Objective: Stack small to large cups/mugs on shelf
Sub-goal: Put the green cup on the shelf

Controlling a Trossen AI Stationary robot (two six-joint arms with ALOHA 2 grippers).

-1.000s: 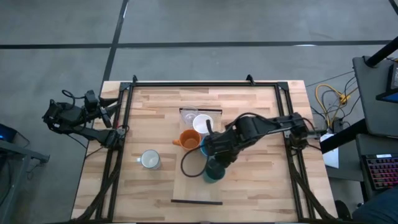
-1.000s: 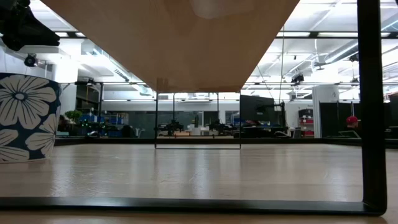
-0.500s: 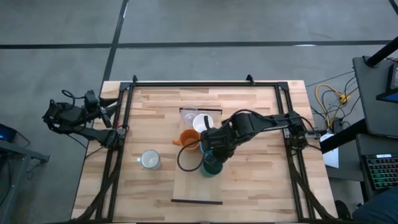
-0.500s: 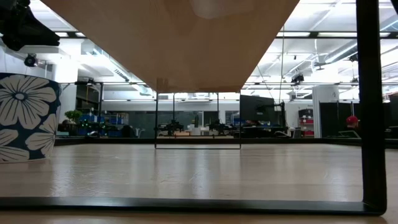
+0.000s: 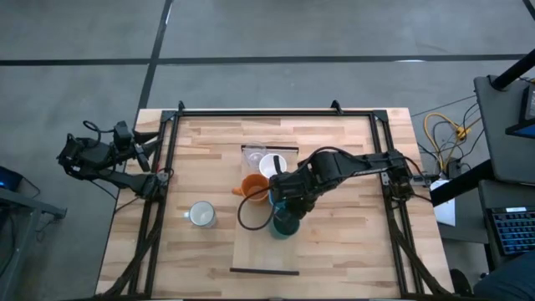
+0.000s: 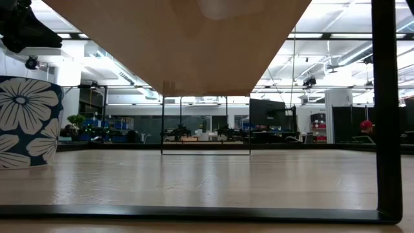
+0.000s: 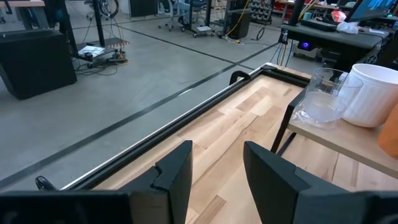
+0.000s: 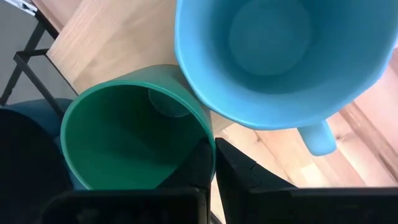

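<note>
Right gripper (image 8: 211, 163) clamped on green cup (image 8: 134, 134) rim, has barely moved since earlier beside blue mug (image 8: 273, 59); left gripper (image 7: 214, 168) open, parked.

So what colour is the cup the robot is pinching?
Green, shown best in the right wrist view.

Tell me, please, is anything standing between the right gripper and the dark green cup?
Nothing visible does. The right gripper is shut on the rim of the dark green cup, one finger inside the wall and one outside. The light blue mug stands right beside it on the shelf.
</note>
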